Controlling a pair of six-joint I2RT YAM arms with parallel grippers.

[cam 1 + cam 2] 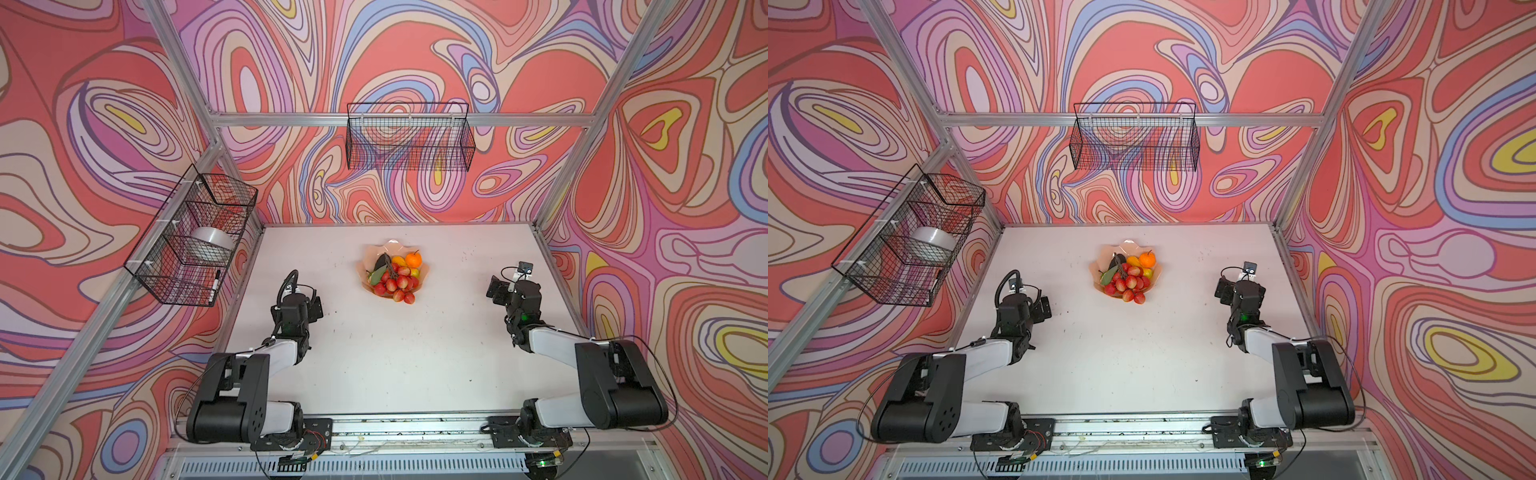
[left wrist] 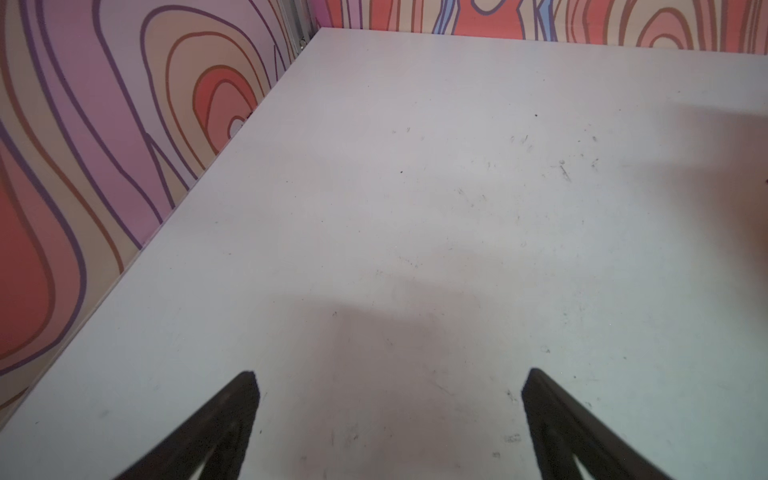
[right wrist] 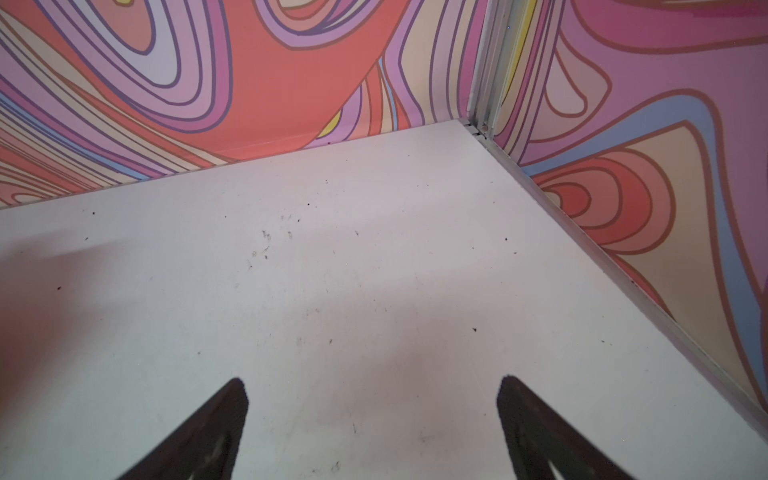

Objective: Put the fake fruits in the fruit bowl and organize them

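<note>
the wide, shallow, translucent peach-pink fruit bowl with a scalloped rim sat on the white bench, nearer its far edge than its near edge and about midway between the left and right edges. the fake fruits were piled inside it. a red grape-like bunch with a brown stem and green leaf lay across the near half, with 2 of its red fruits hanging over the near rim. behind it were a black oval avocado, a yellow-orange fruit and, just beside that, 1 round orange. what lay under the bunch was hidden.

the left gripper hung by the left edge, its dark fingers spread wide over bare bench, holding nothing. the right gripper hung by the right edge, its fingers likewise wide apart and empty. both were well apart from the bowl.
</note>
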